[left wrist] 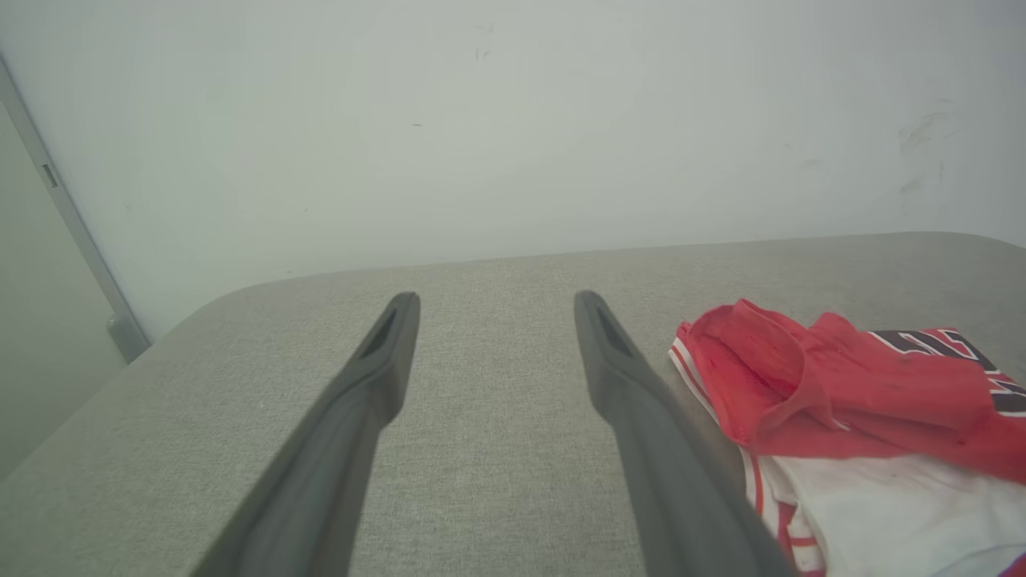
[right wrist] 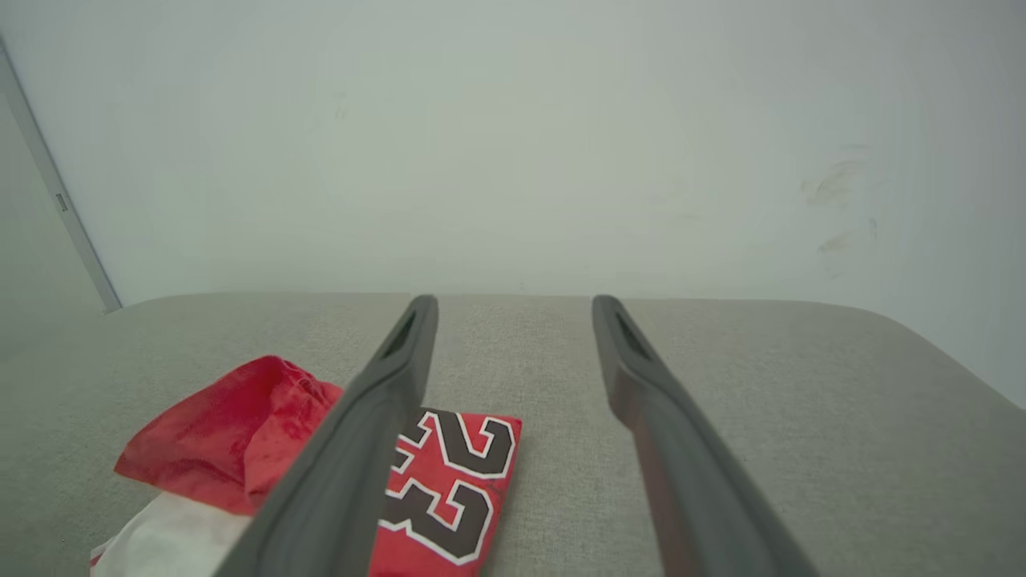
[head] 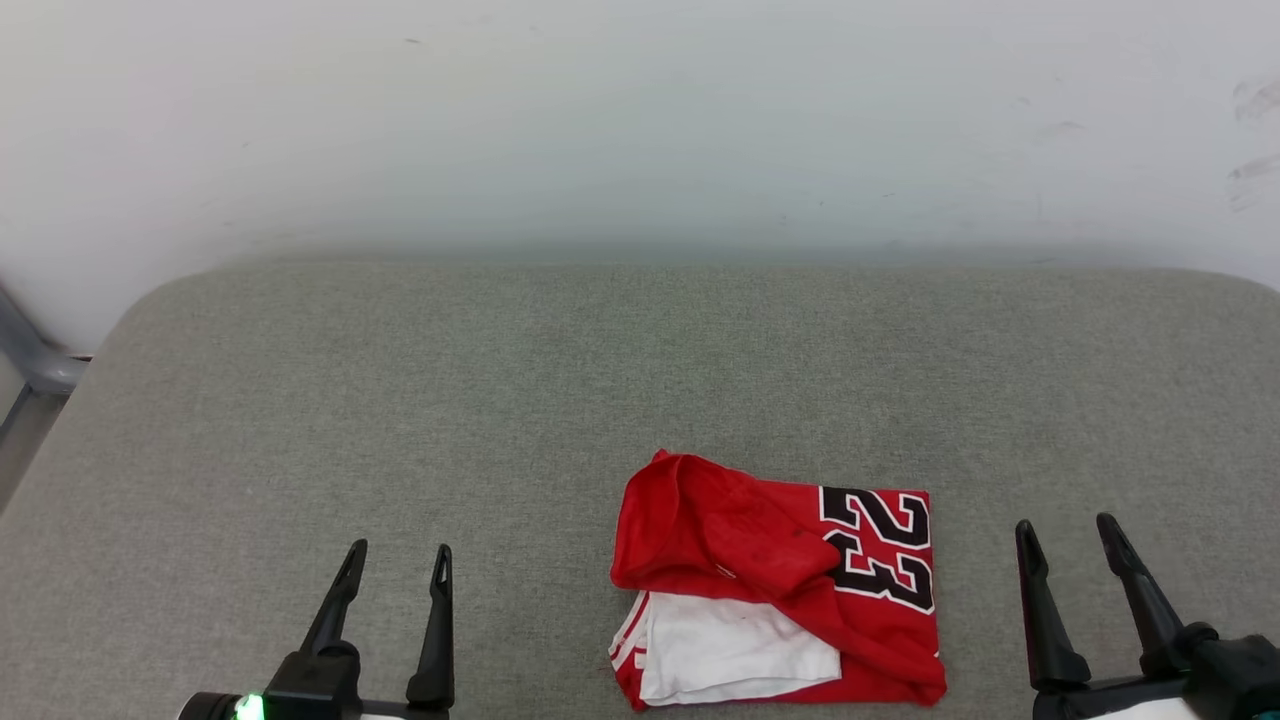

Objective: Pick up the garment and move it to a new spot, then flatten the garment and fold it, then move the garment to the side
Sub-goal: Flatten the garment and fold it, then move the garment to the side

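Note:
The garment [head: 780,590] lies loosely folded on the grey padded table [head: 500,400], near its front edge and right of centre. It is red with white cloth showing under a red fold and a black "23" facing up. My left gripper [head: 398,562] hovers open to its left, apart from it. To the right of the garment my right gripper [head: 1068,535] is open too, also clear of it. The left wrist view has the garment [left wrist: 842,401] beside the right finger of the left gripper [left wrist: 495,308]. From the right wrist, the garment [right wrist: 449,481] lies partly behind the left finger of the right gripper [right wrist: 513,312].
A pale wall [head: 640,120] rises right behind the table's far edge. A grey metal bar [head: 30,355] stands off the table's left corner. The grey cloth stretches bare behind and to the left of the garment.

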Controlling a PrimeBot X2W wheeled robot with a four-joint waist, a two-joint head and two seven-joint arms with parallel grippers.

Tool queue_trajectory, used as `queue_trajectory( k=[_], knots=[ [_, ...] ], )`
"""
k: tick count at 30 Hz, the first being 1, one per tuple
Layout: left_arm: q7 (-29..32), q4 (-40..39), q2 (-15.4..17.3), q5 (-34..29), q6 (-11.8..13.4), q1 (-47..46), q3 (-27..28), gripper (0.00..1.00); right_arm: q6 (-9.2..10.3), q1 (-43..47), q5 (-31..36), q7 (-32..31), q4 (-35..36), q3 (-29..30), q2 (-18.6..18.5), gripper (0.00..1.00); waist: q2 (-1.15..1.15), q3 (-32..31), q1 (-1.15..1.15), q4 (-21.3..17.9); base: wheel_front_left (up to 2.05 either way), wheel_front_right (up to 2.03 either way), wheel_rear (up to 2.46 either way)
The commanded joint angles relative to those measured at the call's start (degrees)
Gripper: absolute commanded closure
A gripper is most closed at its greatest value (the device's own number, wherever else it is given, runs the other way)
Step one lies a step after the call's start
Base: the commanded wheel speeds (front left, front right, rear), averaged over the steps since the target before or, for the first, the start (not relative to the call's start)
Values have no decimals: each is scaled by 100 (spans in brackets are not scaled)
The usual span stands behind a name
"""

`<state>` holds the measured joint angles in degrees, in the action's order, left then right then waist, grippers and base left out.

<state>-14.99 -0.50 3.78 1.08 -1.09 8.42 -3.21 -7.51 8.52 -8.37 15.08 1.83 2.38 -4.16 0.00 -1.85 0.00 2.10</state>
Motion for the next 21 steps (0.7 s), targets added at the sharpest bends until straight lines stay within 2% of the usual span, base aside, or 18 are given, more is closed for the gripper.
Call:
queue_trajectory(
  k=[1,18,21],
  knots=[
    [-26,18,25,-46,-15,60,19,0,5,100,47,8,-51,-20,34,0,0,-4,0,9,0,0,0],
    [-26,85,43,-13,-8,83,57,0,5,28,179,9,-254,-80,77,0,0,-17,0,27,0,0,0],
    [-26,82,40,-3,-6,74,63,0,5,-123,214,9,-168,-20,-7,0,0,-9,0,27,0,0,0]
  ],
)
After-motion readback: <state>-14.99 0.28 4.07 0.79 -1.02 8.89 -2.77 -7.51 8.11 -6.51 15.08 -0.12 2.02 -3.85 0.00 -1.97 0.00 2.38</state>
